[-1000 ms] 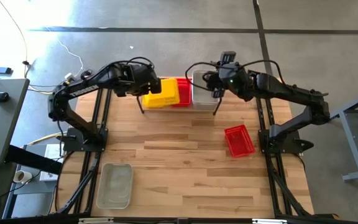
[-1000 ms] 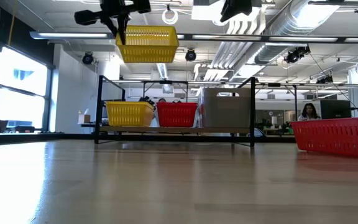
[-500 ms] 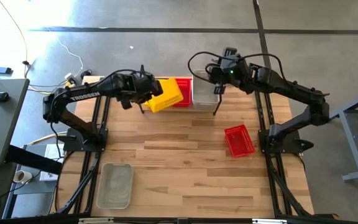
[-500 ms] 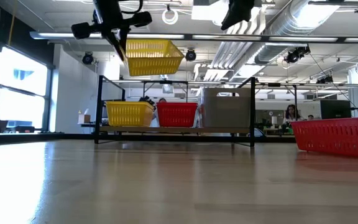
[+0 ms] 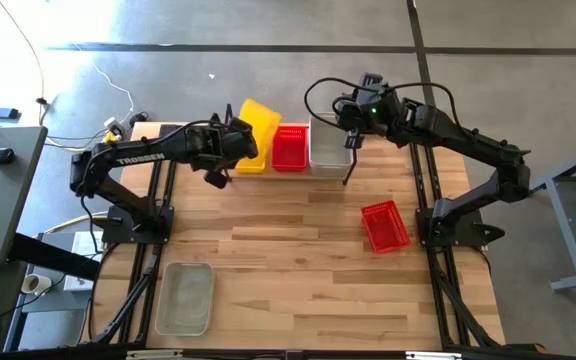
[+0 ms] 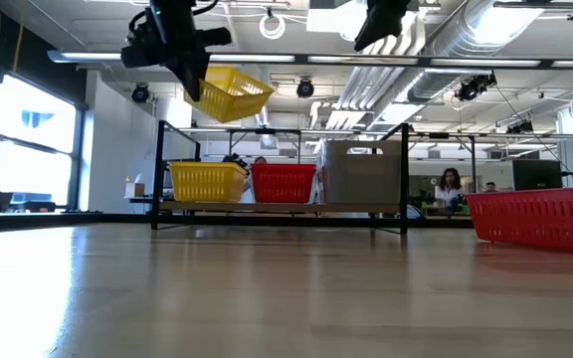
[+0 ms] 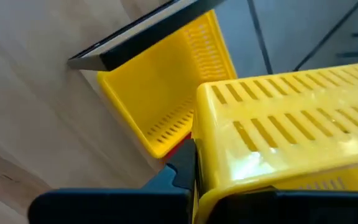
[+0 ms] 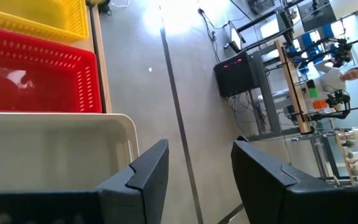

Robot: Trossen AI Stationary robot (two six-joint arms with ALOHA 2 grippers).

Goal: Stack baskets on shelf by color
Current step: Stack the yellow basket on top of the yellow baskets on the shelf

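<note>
Stacking is the step you are working on now: your left gripper [image 5: 230, 150] is clamping a yellow basket [image 6: 226, 93] by its rim and carrying it, tilted, in the air above the shelf [image 6: 279, 206]. In the low view the carried basket is hanging over the yellow basket on the shelf [image 6: 207, 181], well clear of it. In the left wrist view the shelf basket's open mouth is showing just beyond the held one.

Beside that yellow one the shelf is holding a red basket [image 6: 284, 182] in the middle and a grey-white basket [image 6: 362, 176] at the other end. Your right gripper [image 5: 354, 137] is hovering over the grey-white one, its fingers spread and holding nothing.

Next, you are needing to level the tilted basket, line its walls up with the yellow one below, and lower it so it nests inside before letting go.

A loose red basket [image 5: 384, 225] and a loose grey-white basket [image 5: 186, 298] are waiting on the table [image 5: 288, 270] for later.
</note>
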